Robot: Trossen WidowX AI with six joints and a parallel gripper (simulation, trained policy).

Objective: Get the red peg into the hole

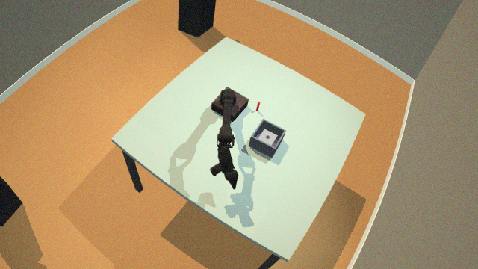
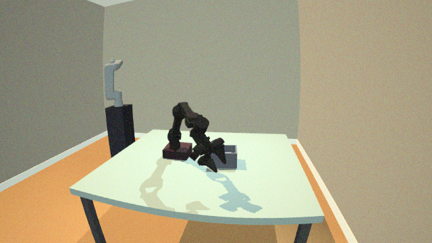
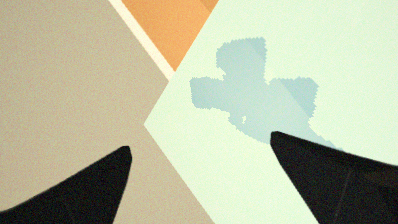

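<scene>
Red peg point(image 1: 258, 106) upright on counter point(image 1: 299, 90) point(image 2: 266, 192) point(image 3: 360, 60), between arm's dark base point(image 1: 240, 106) point(image 2: 169, 153) and open box point(image 1: 262, 146) point(image 2: 231, 160), touching neither. Plate point(image 1: 264, 141) with hole at box bottom, peg outside. Jaws point(image 1: 234, 187) point(image 2: 221, 167) wide apart, nothing between, above counter, well away from peg. Arm point(image 1: 225, 139) point(image 2: 199, 123) bent over, reaching past box. Peg hidden in exterior view.

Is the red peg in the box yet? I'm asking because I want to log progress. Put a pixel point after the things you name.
No, the top view shows the peg point(image 1: 258, 106) standing on the table outside the box point(image 1: 262, 148).
</scene>
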